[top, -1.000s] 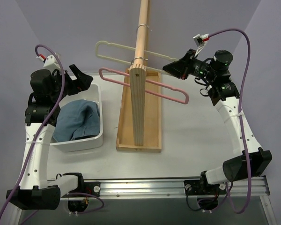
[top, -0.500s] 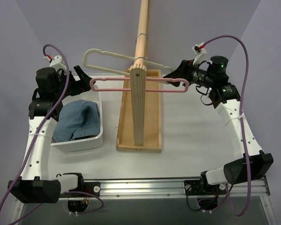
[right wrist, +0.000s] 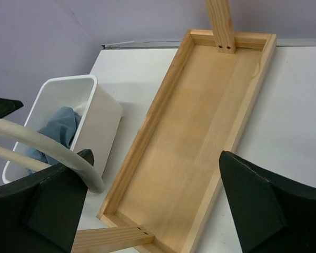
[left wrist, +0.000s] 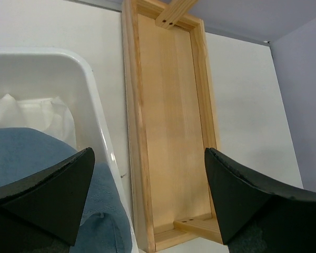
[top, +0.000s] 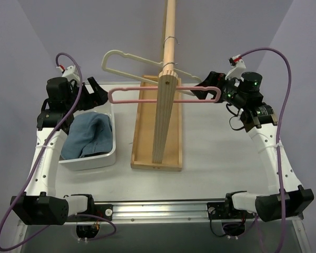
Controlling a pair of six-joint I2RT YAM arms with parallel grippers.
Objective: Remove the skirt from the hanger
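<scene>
The pink hanger [top: 134, 100] hangs bare and level across the wooden rod [top: 168, 42]. My right gripper [top: 204, 88] is open at the hanger's right end with nothing between its fingers; in the right wrist view the right gripper [right wrist: 158, 211] looks down on the wooden tray. My left gripper [top: 94, 92] is open near the hanger's left end, above the bin's far corner, and in its own view the left gripper [left wrist: 147, 205] holds nothing. White fabric [left wrist: 26, 113], apparently the skirt, lies in the bin behind the denim; pleats and stripe do not show.
An off-white hanger [top: 131, 62] hangs further back on the rod, its end [right wrist: 52, 150] beside my right gripper's left finger. A white bin [top: 108, 153] holds a blue denim garment [top: 89, 134]. The wooden tray base [top: 139, 142] sits mid-table.
My right gripper opened and let go of the off-white hanger's right end. The pink hanger swung from slanted to level, and the rod shifted right. My left gripper stayed open and edged rightward.
</scene>
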